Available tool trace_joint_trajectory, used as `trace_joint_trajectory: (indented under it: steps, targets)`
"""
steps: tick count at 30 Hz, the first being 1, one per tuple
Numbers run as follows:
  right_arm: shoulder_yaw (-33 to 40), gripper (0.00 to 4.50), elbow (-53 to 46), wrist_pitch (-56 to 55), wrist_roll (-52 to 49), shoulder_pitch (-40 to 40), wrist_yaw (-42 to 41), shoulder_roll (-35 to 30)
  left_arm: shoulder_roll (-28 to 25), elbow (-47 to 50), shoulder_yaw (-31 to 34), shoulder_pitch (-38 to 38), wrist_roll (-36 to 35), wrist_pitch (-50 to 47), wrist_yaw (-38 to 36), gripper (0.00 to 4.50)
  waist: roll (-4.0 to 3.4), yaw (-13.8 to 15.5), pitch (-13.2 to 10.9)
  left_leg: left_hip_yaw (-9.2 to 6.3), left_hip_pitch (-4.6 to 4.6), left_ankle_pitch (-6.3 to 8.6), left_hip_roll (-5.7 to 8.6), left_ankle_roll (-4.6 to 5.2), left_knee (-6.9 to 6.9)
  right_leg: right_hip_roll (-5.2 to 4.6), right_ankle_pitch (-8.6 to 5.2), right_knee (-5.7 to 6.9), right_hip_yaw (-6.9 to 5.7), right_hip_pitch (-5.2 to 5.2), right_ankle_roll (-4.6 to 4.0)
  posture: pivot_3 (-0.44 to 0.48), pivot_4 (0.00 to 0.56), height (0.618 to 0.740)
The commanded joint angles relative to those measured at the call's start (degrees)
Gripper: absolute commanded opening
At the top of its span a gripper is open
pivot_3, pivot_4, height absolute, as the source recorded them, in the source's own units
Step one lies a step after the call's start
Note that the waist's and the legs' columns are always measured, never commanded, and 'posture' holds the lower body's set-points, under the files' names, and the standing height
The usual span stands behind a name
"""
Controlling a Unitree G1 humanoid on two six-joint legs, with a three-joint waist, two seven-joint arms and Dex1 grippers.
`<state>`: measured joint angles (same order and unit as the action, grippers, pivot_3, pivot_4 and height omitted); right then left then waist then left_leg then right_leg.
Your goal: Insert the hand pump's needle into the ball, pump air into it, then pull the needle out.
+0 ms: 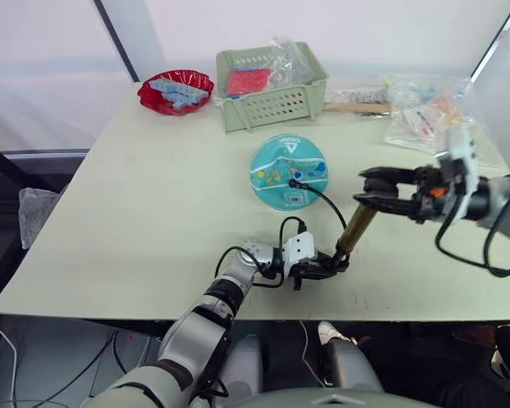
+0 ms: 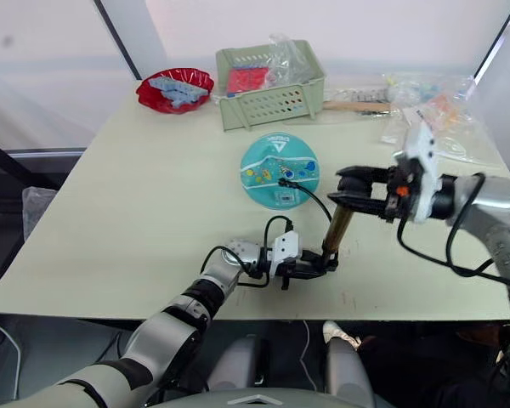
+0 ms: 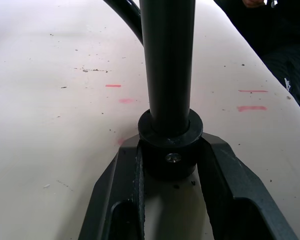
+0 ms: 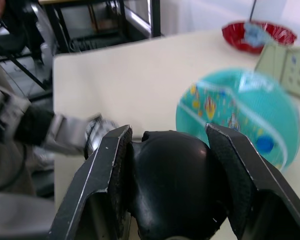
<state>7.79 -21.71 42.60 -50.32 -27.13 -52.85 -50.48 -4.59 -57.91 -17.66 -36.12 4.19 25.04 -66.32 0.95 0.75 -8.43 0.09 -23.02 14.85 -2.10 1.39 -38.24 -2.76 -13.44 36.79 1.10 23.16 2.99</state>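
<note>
No lettering can be read. The ball [image 1: 288, 172] carries a white triangle mark with a short line of white print above it at its 12 o'clock edge, and a white label patch at 6 o'clock; both are illegible.

Head stereo pair: I look forward and down from above the table [image 1: 153, 212], both eyes sharing the ball [image 1: 288, 171], green basket [image 1: 272, 85] and red bowl [image 1: 176, 91]. Left wrist camera: very close, low over the tabletop, facing the hand pump [image 3: 168, 75] base. Right wrist camera: close behind the pump's black handle [image 4: 172, 180], facing the same ball and bowl.
</note>
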Motion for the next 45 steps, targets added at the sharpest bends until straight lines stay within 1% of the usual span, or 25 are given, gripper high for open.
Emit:
trace_joint_trajectory:
  steps: [1, 7, 11, 15, 18, 21, 28, 33, 38, 40, 45]
  targets:
    - [8.61, 1.94, -1.35, 2.28, -6.35, -5.84, 1.43, -2.93, -1.07, -3.15, -1.70, 2.50, 2.29, -1.62, -0.82, 1.03, -0.01, 0.04, 0.00, 0.06, 0.01, 0.00, 0.00, 0.01, 0.02, 0.00, 0.00, 0.01, 0.06, 0.04, 0.01, 0.000, 0.150, 0.736]
    - [10.99, 1.94, 0.01, 6.69, -11.13, -10.90, 2.92, -5.81, -1.05, -3.38, -1.75, 2.32, 2.46, -1.49, -0.89, 1.03, 0.01, -0.01, -0.01, 0.59, 0.04, 0.10, -0.03, 0.17, 0.02, -0.01, 0.03, 0.03, 0.50, 0.22, 0.04, 0.000, 0.150, 0.736]
    - [11.13, 1.94, -0.11, 8.02, -12.36, -11.34, 3.57, -5.94, -1.06, -3.41, -1.67, 2.25, 2.44, -1.50, -0.86, 1.03, 0.01, 0.02, -0.01, 0.92, -0.07, 0.12, -0.04, 0.21, -0.01, -0.05, 0.04, 0.02, 0.50, 0.30, 0.07, 0.000, 0.150, 0.736]
    - [8.18, 1.94, -2.31, 7.05, -9.00, -6.81, 2.79, -5.71, -0.98, -3.15, -1.71, 2.47, 2.46, -1.47, -0.92, 1.03, -0.01, 0.01, 0.00, 0.81, -0.10, 0.13, -0.06, 0.22, 0.00, -0.02, 0.04, 0.03, 0.41, 0.31, 0.07, 0.000, 0.150, 0.736]
    - [3.38, 1.94, -4.81, 3.63, -3.46, -0.71, 1.00, -4.77, -0.91, -3.07, -1.74, 2.54, 2.49, -1.41, -0.88, 1.03, 0.07, 0.01, 0.09, 0.64, -0.09, 0.13, -0.08, 0.22, 0.03, 0.06, 0.02, 0.04, 0.29, 0.25, 0.05, 0.000, 0.150, 0.736]
    - [-0.32, 1.94, -5.06, -0.55, 1.19, 3.55, 0.89, -2.08, -0.88, -3.13, -1.80, 2.58, 2.53, -1.40, -0.71, 1.03, 0.07, -0.21, 0.16, 0.65, 0.11, 0.13, -0.09, 0.23, 0.03, 0.07, 0.02, 0.04, 0.31, 0.07, 0.06, 0.000, 0.150, 0.736]
    - [-10.29, 1.94, -0.85, -10.99, 14.81, 13.28, 2.04, 4.09, -0.82, -3.30, -1.68, 2.30, 2.38, -1.51, -0.29, 1.03, 0.52, -0.28, 0.66, 0.64, 0.23, 0.13, -0.10, 0.22, -0.04, 0.07, -0.08, 0.05, 0.29, -0.04, -0.14, 0.000, 0.150, 0.736]
    - [-13.89, 1.94, 3.14, -16.93, 21.26, 16.25, 3.12, 9.20, -1.03, -3.65, -1.66, 2.35, 2.40, -1.29, -0.17, 1.03, 0.56, -0.33, 0.93, 0.62, 0.27, 0.13, -0.10, 0.22, -0.03, 0.10, -0.07, 0.05, 0.27, -0.07, -0.12, 0.000, 0.150, 0.736]
    - [-14.05, 1.94, 4.62, -18.11, 22.77, 16.77, 3.33, 11.39, -1.19, -3.73, -1.61, 2.28, 2.35, -1.32, -0.16, 1.03, 0.49, -0.39, 1.05, 0.65, 0.29, 0.13, -0.10, 0.22, -0.03, 0.10, -0.10, 0.06, 0.29, -0.08, -0.17, 0.000, 0.150, 0.736]
    - [-11.76, 1.94, 3.65, -16.57, 20.42, 15.21, 3.22, 11.45, -1.36, -3.73, -1.53, 2.22, 2.31, -1.34, -0.19, 1.03, 0.51, -0.41, 1.09, 0.60, 0.29, 0.13, -0.11, 0.22, -0.03, 0.11, -0.10, 0.05, 0.25, -0.08, -0.18, 0.000, 0.150, 0.736]
    - [-5.74, 1.94, -0.24, -12.08, 13.78, 9.42, 1.00, 8.58, -1.47, -3.94, -1.61, 2.32, 2.40, -1.24, -0.10, 1.03, 0.46, -0.33, 1.00, 0.60, 0.23, 0.13, -0.11, 0.22, -0.04, 0.09, -0.10, 0.05, 0.25, -0.07, -0.20, 0.000, 0.150, 0.736]
